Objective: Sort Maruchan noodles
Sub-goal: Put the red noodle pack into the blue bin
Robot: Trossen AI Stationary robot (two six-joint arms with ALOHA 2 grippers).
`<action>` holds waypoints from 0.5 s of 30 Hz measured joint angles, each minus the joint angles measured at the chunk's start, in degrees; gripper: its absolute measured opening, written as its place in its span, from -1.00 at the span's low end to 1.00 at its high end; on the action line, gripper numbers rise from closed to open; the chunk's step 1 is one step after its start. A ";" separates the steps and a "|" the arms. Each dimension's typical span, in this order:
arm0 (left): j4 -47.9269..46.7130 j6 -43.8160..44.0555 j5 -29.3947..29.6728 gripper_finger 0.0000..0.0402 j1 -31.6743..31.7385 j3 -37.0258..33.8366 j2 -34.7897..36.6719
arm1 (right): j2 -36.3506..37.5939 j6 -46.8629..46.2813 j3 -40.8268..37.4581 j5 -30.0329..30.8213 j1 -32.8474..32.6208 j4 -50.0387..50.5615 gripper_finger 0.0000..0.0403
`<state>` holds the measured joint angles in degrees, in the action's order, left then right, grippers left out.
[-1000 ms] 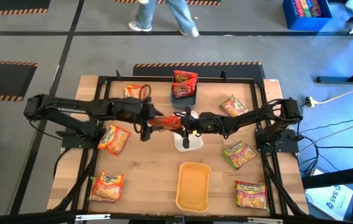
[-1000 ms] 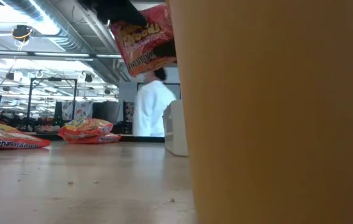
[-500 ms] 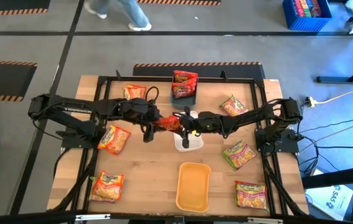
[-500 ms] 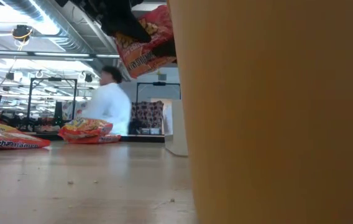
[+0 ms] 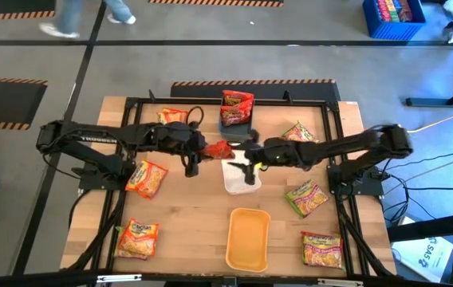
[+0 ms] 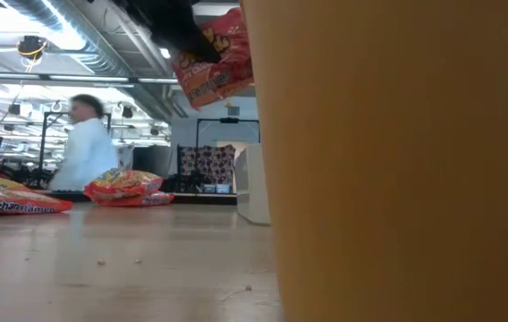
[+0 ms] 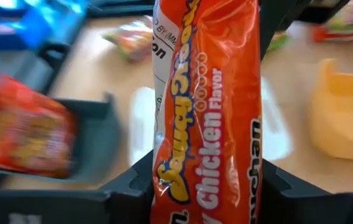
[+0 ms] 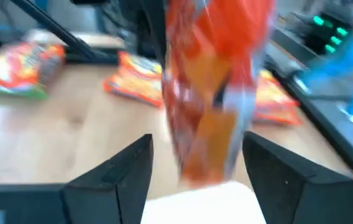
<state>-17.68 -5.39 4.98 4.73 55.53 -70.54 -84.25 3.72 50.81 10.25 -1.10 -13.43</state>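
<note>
My left gripper point(image 5: 198, 155) is shut on a red Maruchan packet point(image 5: 218, 149), held in the air beside the white tray point(image 5: 240, 178). In the left wrist view the packet point(image 7: 207, 93) fills the gap between my fingers. In the low view it point(image 6: 215, 58) hangs high above the table. My right gripper point(image 5: 250, 163) is open over the white tray, just right of the packet; in its wrist view the packet point(image 8: 217, 81) stands ahead of the spread fingers point(image 8: 123, 171). Two more red packets lie in the blue-grey tray point(image 5: 234, 122). My left gripper pinches the red packet between its two fingers point(image 7: 136, 180) at the packet's left end point(image 7: 167, 186). The fingers come slanting down from the table's left. The packet is lifted clear, standing on edge and tilted, and it reaches out toward the right gripper.
An orange-yellow tray point(image 5: 247, 237) sits near the front edge. Orange-yellow packets lie at the left point(image 5: 146, 177), point(image 5: 137, 237), point(image 5: 172, 117). Green-and-red packets lie at the right point(image 5: 299, 135), point(image 5: 306, 197), point(image 5: 322, 249). A person point(image 5: 67, 14) walks beyond the far edge.
The right gripper has drawn back from the red packet toward the table's right and now hangs over the white tray. The left gripper has taken over the packet and carried it slightly toward the far edge. The person behind the table has walked leftward.
</note>
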 joint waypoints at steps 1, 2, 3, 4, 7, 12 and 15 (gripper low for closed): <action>-0.04 -1.54 1.81 -0.29 0.48 0.48 0.00 | 1.56 -0.06 -0.23 2.04 0.00 2.00 0.16; 0.02 -2.92 2.91 -0.29 1.13 0.96 -0.02 | 2.88 -0.04 -0.78 4.13 0.00 3.30 0.16; -0.05 -4.26 3.32 -0.29 2.10 1.62 -0.39 | 4.09 0.28 -1.53 6.03 0.00 4.02 0.15; 0.28 -5.53 3.48 -0.29 3.14 2.31 -0.98 | 5.41 1.00 -2.53 7.49 0.00 4.83 0.15; -0.16 -9.04 2.78 -0.29 6.77 4.57 -3.20 | 8.78 1.31 -5.91 12.71 0.02 6.00 0.11; -0.15 -14.44 0.02 -0.29 12.57 11.10 -11.24 | 13.05 -1.23 -12.56 20.13 0.85 6.36 0.01; -1.15 -18.07 -3.28 -0.30 15.55 16.28 -17.34 | 14.03 -3.44 -15.36 20.34 1.31 4.58 -0.06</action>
<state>-18.82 -23.45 1.70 20.28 71.81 -87.89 -70.22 0.28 35.45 30.60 0.21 -8.86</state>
